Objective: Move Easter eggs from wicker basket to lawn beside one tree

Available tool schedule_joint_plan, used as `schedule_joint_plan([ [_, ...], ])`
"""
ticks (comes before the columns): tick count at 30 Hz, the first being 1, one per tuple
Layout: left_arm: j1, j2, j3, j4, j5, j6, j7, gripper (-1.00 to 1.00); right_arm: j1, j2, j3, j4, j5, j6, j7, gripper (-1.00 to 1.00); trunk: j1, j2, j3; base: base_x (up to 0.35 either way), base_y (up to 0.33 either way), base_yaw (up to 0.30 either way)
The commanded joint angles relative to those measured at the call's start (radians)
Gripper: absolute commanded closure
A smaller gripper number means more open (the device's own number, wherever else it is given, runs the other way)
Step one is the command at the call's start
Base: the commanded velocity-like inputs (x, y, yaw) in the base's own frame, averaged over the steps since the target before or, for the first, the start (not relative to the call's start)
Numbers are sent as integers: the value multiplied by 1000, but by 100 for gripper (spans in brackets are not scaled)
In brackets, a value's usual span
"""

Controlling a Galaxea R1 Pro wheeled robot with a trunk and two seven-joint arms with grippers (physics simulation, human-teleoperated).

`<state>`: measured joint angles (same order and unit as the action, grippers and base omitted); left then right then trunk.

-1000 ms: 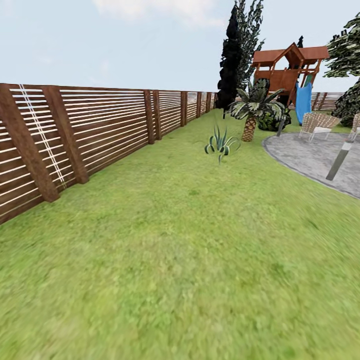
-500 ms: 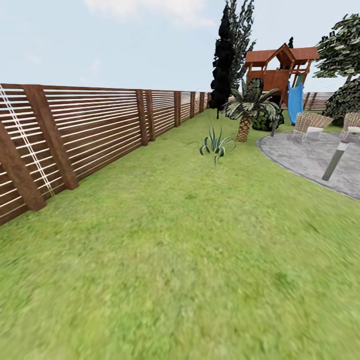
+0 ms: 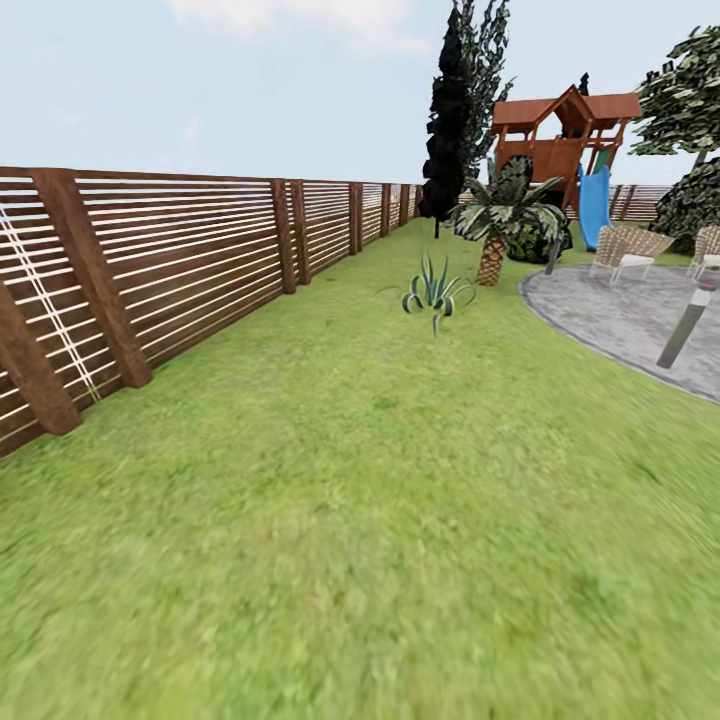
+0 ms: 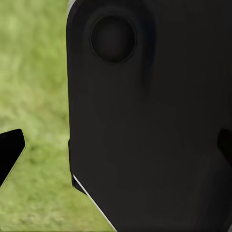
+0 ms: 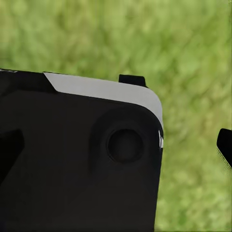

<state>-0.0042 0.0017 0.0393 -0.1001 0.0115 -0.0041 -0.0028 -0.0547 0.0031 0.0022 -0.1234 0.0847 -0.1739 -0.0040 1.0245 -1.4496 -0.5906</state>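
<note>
While we are rolling across the garden, both our arms are hanging low with their wrist cameras facing down at the lawn (image 3: pixel 380 520); in the left wrist view a large black body of our own (image 4: pixel 150 116) is blocking most of the grass, and in the right wrist view a similar black housing with a pale edge (image 5: pixel 82 154) is doing the same. Compared with half a second ago, the whole head view is sitting slightly shifted: the fence (image 3: pixel 180 270) posts are lying a little further left and the grey paved patch (image 3: pixel 630 320) with its short bollard (image 3: pixel 686 325) is sitting a bit further right and lower, which is our camera moving and not the things. We are seeing dark finger tips at the edges of each wrist view, the left hand (image 4: pixel 10 150) and the right hand (image 5: pixel 225 145), set wide apart across the frame, so both hands are looking open, and nothing is showing between the fingers. Ahead of us, a spiky plant (image 3: pixel 436 293) is standing on the grass, a small palm (image 3: pixel 500 220) behind it, a tall dark tree (image 3: pixel 452 110) by the fence, and the wooden playset with its blue slide (image 3: pixel 566 150) beyond, near two woven chairs (image 3: pixel 630 250).
</note>
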Motion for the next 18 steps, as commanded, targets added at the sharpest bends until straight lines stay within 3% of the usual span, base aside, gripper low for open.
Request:
schedule_joint_plan([
  [1, 0, 0, 4, 0, 2, 0, 0, -100, -1, 0, -1, 1, 9, -3, -1, -100, 1, 0, -1, 325, 72, 0],
  [18, 0, 0, 4, 0, 1, 0, 0, -100, -1, 0, -1, 1, 9, -3, -1, -100, 1, 0, -1, 325, 72, 0],
])
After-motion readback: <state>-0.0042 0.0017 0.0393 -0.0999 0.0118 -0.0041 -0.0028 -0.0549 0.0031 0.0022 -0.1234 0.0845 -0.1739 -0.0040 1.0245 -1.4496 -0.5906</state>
